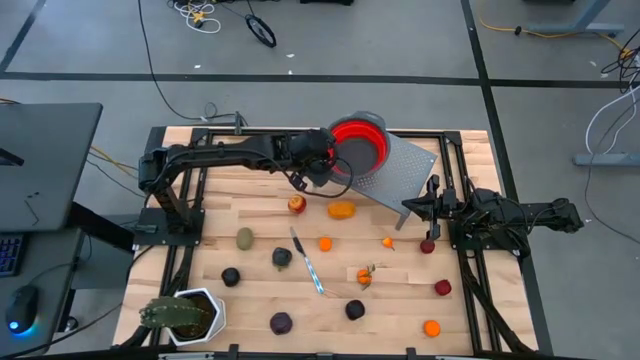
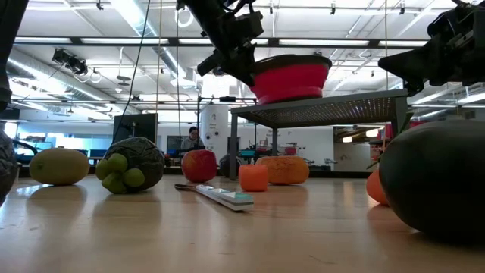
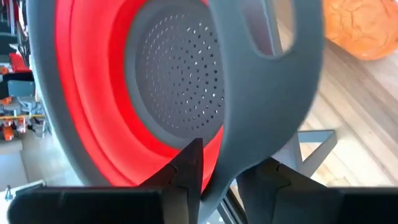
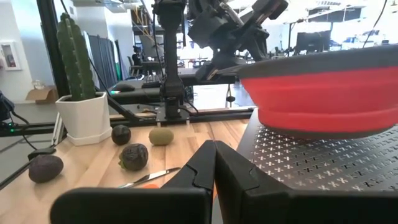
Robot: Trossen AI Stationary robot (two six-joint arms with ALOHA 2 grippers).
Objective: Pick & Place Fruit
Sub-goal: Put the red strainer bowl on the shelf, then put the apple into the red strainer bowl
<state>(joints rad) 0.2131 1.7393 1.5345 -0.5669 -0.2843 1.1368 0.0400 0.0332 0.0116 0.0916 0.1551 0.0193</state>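
Observation:
A red colander with a grey rim sits upright on a grey perforated stand at the table's far side. My left gripper is at its near-left rim, open, with the rim between its fingers. Several fruits lie on the table in front of the stand: a red apple, a large orange one, an olive one, a dark green one and a purple one. My right gripper waits shut at the table's right side, near the stand's corner. My left gripper has the colander's grey rim, next to its handle hole, between its fingers, one finger inside the bowl and one outside. Whether either finger touches the rim I cannot tell. The colander rests on the stand.
A silver-and-teal knife lies mid-table among the fruit. A spiky green plant in a white pot stands at the near left corner. Smaller fruits lie toward the near right, such as a red one and an orange one.

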